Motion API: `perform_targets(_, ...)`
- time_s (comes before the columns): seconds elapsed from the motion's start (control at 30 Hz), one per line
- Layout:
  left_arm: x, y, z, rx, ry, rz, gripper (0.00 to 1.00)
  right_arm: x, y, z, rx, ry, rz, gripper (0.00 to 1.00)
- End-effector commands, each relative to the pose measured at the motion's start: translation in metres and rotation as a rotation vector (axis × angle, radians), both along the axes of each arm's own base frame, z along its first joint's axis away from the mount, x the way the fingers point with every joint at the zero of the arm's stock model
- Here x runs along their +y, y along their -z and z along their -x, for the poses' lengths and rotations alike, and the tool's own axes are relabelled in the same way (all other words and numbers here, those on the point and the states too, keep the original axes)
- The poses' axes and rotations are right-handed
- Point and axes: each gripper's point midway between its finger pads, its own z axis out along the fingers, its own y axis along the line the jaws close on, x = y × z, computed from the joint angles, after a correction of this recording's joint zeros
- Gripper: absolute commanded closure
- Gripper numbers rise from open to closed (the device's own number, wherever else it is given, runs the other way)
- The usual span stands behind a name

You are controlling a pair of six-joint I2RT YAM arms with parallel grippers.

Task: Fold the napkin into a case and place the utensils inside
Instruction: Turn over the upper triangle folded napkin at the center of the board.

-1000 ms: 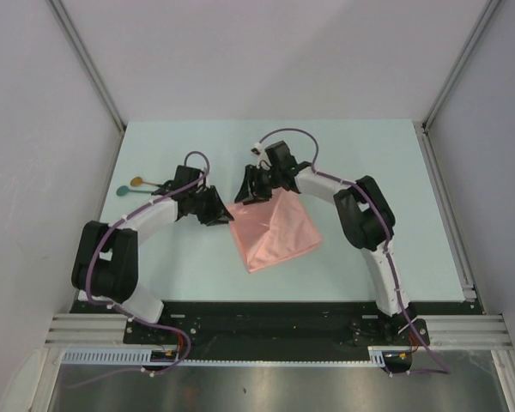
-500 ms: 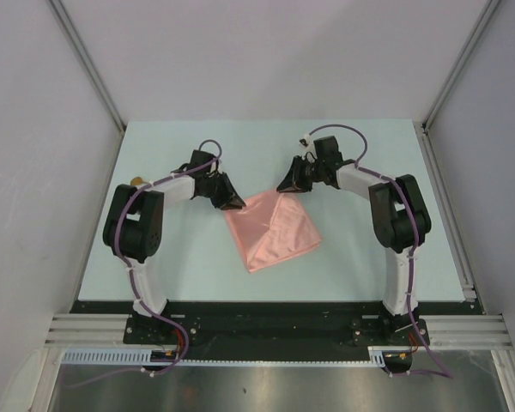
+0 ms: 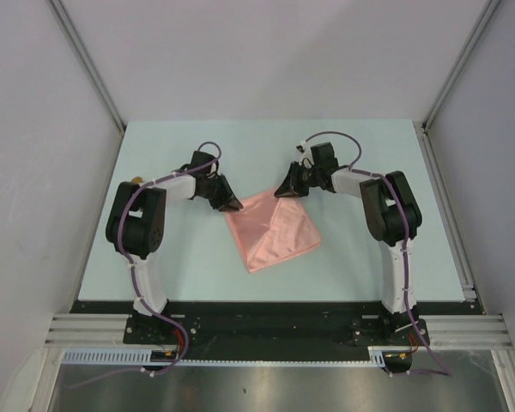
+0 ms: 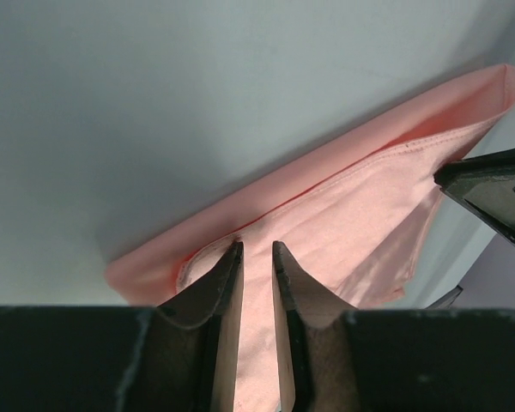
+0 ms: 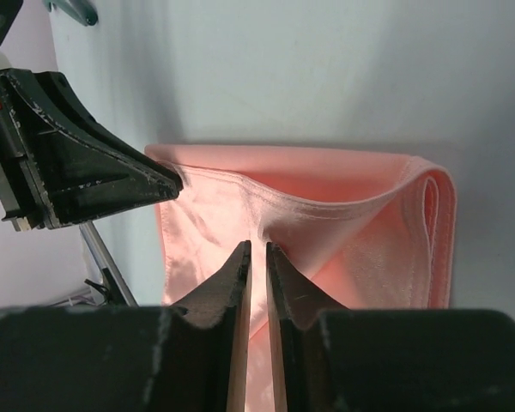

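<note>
2 grippers are at work on 1 cloth. The salmon-pink napkin [image 3: 273, 232] lies folded into a layered, roughly square shape at the middle of the pale table [image 3: 369, 154], turned so that 1 corner points towards my bases.

Left gripper [image 4: 256, 251]: jaws drawn narrow, with the tips still slightly apart over the cloth, near the napkin's left far corner. Right gripper [image 5: 257, 249]: jaws likewise narrow and just short of the stitched hem further along the far edge. Each wrist view shows the other gripper's dark fingers just beside the cloth.

Reason for the placing, as I judge it: the jaws are set at the upper layer, at 2 points along 1 edge. The lower layers stay flat on the table while the upper one lifts slightly between my grippers. The right wrist view shows the hem running in a shallow curve past the right gripper's tips to the napkin's corner. That suits carrying the edge over for a further fold.

Utensils: 1 spoon [image 3: 136, 180] shows only as a golden-brown bowl at the far left, well apart from the napkin and mostly hidden behind my left arm. I cannot place the second with confidence.

Status, by judgement: folding in hand, pouch not yet formed, no utensil loaded.
</note>
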Motion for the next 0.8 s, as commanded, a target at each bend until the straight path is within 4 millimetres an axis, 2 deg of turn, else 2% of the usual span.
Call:
perform_targets(0.0, 0.019, 0.005, -0.011, -0.013, -0.029, -0.054, 0.76, 0.005, -0.018, -0.02, -0.075, 0.004, -0.04, 0.84)
perform_targets(0.33, 0.034, 0.007, -0.008, -0.012, -0.047, -0.11, 0.76, 0.007, -0.005, -0.036, -0.065, 0.009, -0.044, 0.84)
perform_targets(0.5, 0.035, -0.007, -0.011, -0.056, -0.037, -0.144, 0.75, 0.009, -0.002, -0.044, -0.063, 0.005, -0.048, 0.83)
perform_targets(0.6, 0.011, -0.04, -0.005, -0.154, 0.051, -0.122, 0.69, 0.012, -0.001, -0.044, -0.056, -0.005, -0.062, 0.84)
perform_targets(0.63, -0.004, -0.043, 0.008, -0.16, 0.102, -0.108, 0.68, 0.013, 0.001, -0.043, -0.051, -0.009, -0.064, 0.84)
perform_targets(0.67, -0.012, -0.057, 0.017, -0.184, 0.131, -0.089, 0.67, 0.014, 0.001, -0.042, -0.047, -0.011, -0.067, 0.84)
perform_targets(0.7, -0.02, -0.061, 0.024, -0.192, 0.154, -0.073, 0.67, 0.015, 0.0, -0.042, -0.046, -0.012, -0.069, 0.84)
perform_targets(0.73, -0.029, -0.055, 0.042, -0.174, 0.192, -0.055, 0.67, 0.015, 0.001, -0.041, -0.045, -0.012, -0.07, 0.84)
perform_targets(0.77, -0.036, -0.058, 0.052, -0.177, 0.212, -0.033, 0.67, 0.014, 0.001, -0.041, -0.042, -0.011, -0.071, 0.84)
